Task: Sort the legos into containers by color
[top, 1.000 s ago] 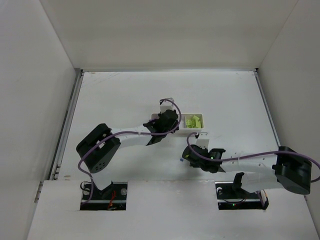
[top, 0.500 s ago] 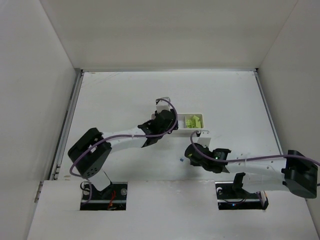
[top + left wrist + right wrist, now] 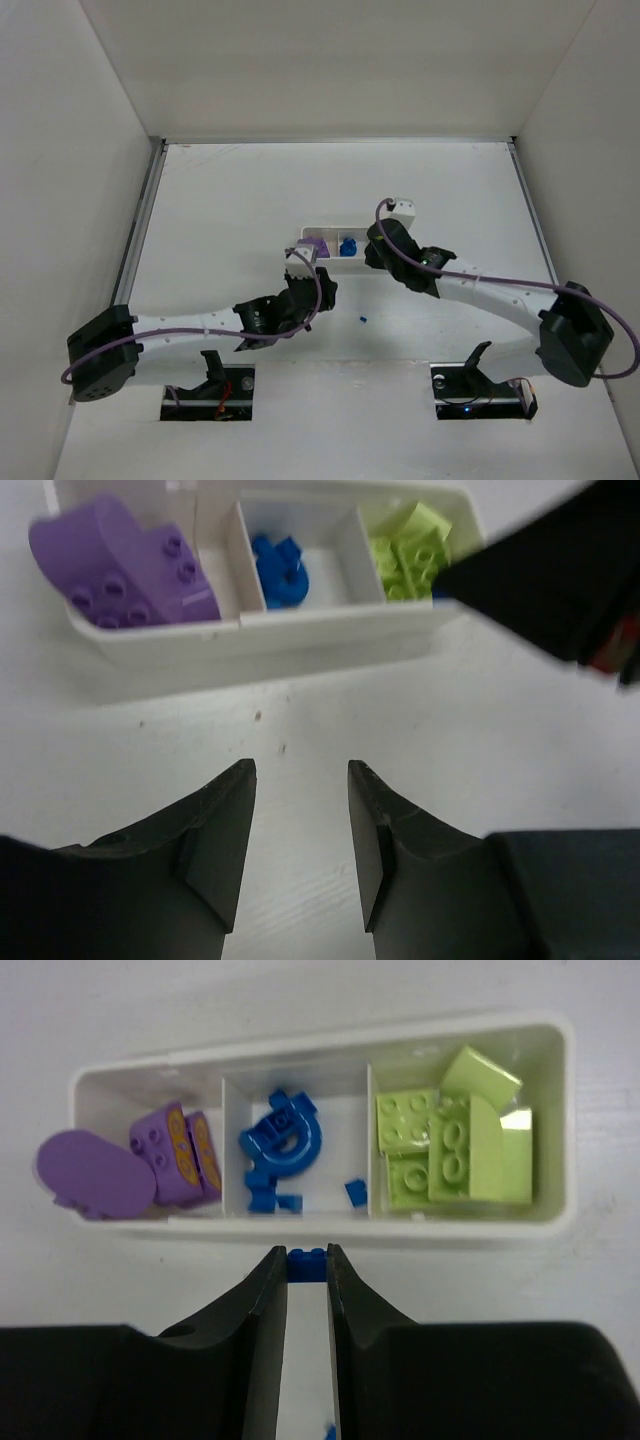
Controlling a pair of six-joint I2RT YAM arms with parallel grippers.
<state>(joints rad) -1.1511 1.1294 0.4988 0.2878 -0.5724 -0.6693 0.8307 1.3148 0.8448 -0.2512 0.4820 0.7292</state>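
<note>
The white tray [image 3: 320, 1228] has three compartments: purple pieces [image 3: 150, 1155] on the left, dark-blue bricks [image 3: 285, 1140] in the middle, yellow-green blocks [image 3: 450, 1145] on the right. My right gripper [image 3: 306, 1255] is shut on a tiny dark-blue brick [image 3: 306, 1266] just in front of the tray's near wall, level with the middle compartment. My left gripper [image 3: 300, 780] is open and empty over bare table, short of the tray [image 3: 300, 630]. In the top view the right gripper [image 3: 372, 250] hides the tray's right end [image 3: 332, 233].
One loose dark-blue brick [image 3: 361, 319] lies on the table near the front, between the two arms; it also shows in the right wrist view [image 3: 328, 1428]. The right arm's dark body [image 3: 550, 580] crosses the left wrist view's upper right. White walls enclose the table.
My left arm pulled back from the tray toward the near side. My right arm moved from the near table up to the tray, carrying a blue brick.
</note>
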